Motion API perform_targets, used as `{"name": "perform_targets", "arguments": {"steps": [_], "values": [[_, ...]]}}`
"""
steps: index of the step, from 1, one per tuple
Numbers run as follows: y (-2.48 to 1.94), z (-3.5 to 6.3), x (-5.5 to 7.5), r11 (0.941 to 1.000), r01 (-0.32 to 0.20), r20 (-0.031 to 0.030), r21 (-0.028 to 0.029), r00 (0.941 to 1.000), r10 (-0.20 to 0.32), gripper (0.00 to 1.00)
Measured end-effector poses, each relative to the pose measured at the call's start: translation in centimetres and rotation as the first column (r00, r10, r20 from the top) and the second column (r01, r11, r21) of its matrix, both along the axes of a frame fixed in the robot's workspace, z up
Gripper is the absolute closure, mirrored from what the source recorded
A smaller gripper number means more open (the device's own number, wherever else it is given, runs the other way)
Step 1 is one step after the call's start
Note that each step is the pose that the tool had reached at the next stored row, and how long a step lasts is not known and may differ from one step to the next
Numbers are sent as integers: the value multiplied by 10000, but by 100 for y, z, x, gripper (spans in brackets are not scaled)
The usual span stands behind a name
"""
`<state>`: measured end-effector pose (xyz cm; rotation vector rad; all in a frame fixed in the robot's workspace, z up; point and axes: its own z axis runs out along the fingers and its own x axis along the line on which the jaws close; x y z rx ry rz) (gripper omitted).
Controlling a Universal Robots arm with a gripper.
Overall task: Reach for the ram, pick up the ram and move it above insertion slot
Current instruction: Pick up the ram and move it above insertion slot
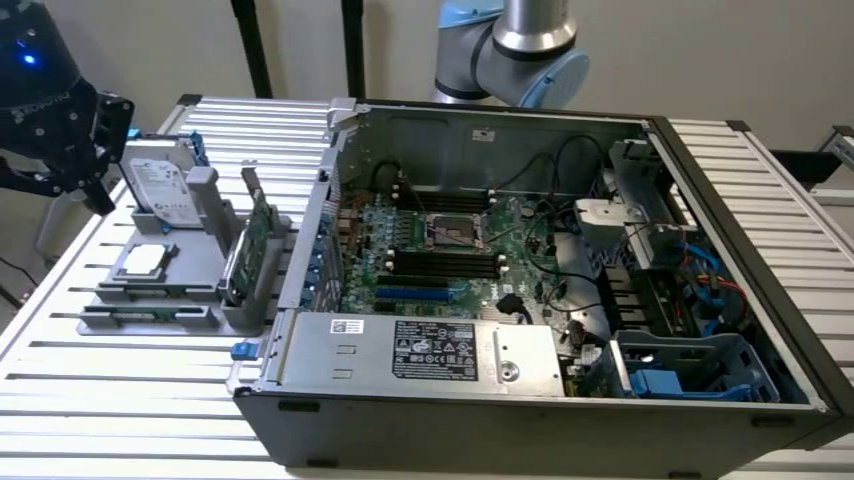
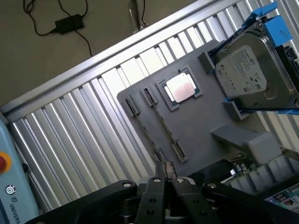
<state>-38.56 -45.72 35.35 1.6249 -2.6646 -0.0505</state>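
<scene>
The ram is a thin green stick standing on edge between two clips of the grey holder. In the exterior view the ram lies along the holder's near edge, at that view's left. My black gripper hangs above the holder's far left corner, beside the hard drive, apart from the ram. In the wrist view my gripper has its fingers pressed together with nothing between them, just short of the ram's near end. The motherboard's dark insertion slots lie inside the open case.
The holder also carries a silver hard drive, a processor chip and an upright green expansion card. The open computer case takes up the exterior view's right, with cables, a power supply and blue drive bays.
</scene>
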Motion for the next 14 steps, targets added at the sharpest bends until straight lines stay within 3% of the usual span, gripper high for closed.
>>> {"name": "perform_targets", "arguments": {"steps": [4,7,11,14], "values": [[0,-14,0,9975,-713,-1,0,9975,713,89],[0,-26,0,9919,-1266,-1,-1,9919,1266,89],[0,-41,0,9803,-1976,-1,-1,9803,1976,89],[0,-53,0,9678,-2518,0,0,9678,2518,89]]}}
